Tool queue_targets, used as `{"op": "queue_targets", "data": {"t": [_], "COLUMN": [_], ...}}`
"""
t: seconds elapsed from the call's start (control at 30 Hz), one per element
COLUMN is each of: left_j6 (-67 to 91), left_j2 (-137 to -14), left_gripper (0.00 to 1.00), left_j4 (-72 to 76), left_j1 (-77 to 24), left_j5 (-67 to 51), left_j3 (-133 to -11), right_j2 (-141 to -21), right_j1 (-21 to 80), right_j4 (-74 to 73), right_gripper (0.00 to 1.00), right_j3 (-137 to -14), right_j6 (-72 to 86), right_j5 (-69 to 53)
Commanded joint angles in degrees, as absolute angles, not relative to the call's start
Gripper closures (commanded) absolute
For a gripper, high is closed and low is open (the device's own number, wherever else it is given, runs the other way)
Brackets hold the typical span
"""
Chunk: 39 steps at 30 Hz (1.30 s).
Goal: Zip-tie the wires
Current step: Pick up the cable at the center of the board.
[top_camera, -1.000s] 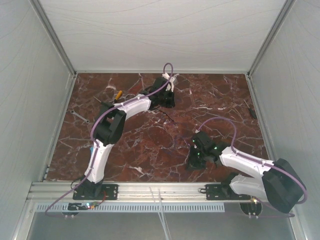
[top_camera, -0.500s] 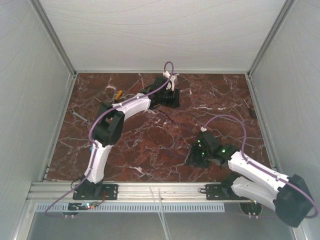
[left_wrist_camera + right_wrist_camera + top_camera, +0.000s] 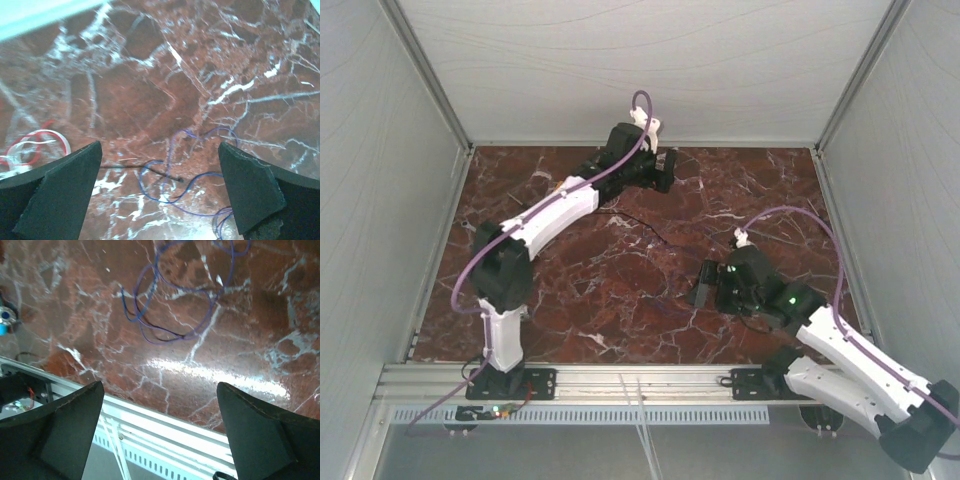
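**On the marble: both claws apart, wires loose between them**

Near the front of the tabletop (image 3: 620, 300), toward 4 o'clock, our right claw (image 3: 159, 387) hangs with its jaws spread wide, gripping nothing. Just beyond it, the wires (image 3: 180, 292) lie in loose purple loops flat on the marble, about the centre. Farther on, at 12 o'clock by the back wall, our left claw (image 3: 160, 146) hovers over the loops' far side, jaws equally wide and empty.

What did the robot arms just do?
The left gripper reached farther toward the back wall. The right gripper kept near its spot while its elbow swung back toward the near right corner. Both stand open, empty. The wires stay lying on the table.
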State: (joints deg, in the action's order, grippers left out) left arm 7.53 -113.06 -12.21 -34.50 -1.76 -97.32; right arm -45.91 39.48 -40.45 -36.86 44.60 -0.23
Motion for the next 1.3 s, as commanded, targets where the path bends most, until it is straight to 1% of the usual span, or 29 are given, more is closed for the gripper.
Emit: {"op": "queue_targets", "data": {"t": [0.0, 0.1, 0.2, 0.37, 0.53, 0.73, 0.83, 0.93, 1.1, 1.27], "left_j6": [1.8, -0.4, 0.1, 0.4, -0.7, -1.1, -1.0, -0.5, -0.4, -1.0], "left_j2": [-106.6, -104.8, -105.2, -110.4, -121.2, -134.5, -138.9, -140.7, -141.3, -142.5], "left_gripper": [0.0, 0.0, 0.01, 0.07, 0.18, 0.27, 0.33, 0.42, 0.62, 0.7], "left_j4": [-14.0, -15.6, -18.1, -19.1, -20.5, -23.5, -24.7, -24.0, -21.4, -20.6], "left_j1": [-33.7, -31.0, -25.9, -18.8, -15.9, -14.6, -14.2, -14.0, -13.9, -13.9], "left_j5": [6.6, 7.7, 5.0, -1.7, -3.8, -3.5, -3.7, -3.7, -3.7, -2.7], "left_j3": [-98.7, -98.0, -98.1, -99.5, -107.9, -122.4, -127.1, -127.9, -125.3, -125.3], "right_j2": [-43.1, -41.4, -40.0, -40.4, -43.7, -48.8, -51.0, -52.7, -55.6, -57.0], "right_j1": [39.8, 39.9, 39.9, 39.8, 39.8, 39.7, 39.6, 39.6, 39.3, 39.3], "right_j4": [-41.2, -39.0, -36.7, -34.1, -31.8, -29.4, -28.4, -27.2, -26.3, -27.1], "right_gripper": [0.05, 0.05, 0.05, 0.05, 0.05, 0.05, 0.06, 0.06, 0.06, 0.06], "right_j3": [-40.8, -40.1, -38.5, -36.3, -35.0, -34.0, -33.8, -33.8, -34.5, -35.4], "right_j6": [41.8, 41.2, 40.9, 39.7, 39.4, 39.8, 39.9, 39.6, 39.0, 38.9], "right_j5": [4.3, 4.6, 4.2, 4.3, 3.2, 0.8, 0.2, 0.0, -0.5, -0.9]}}
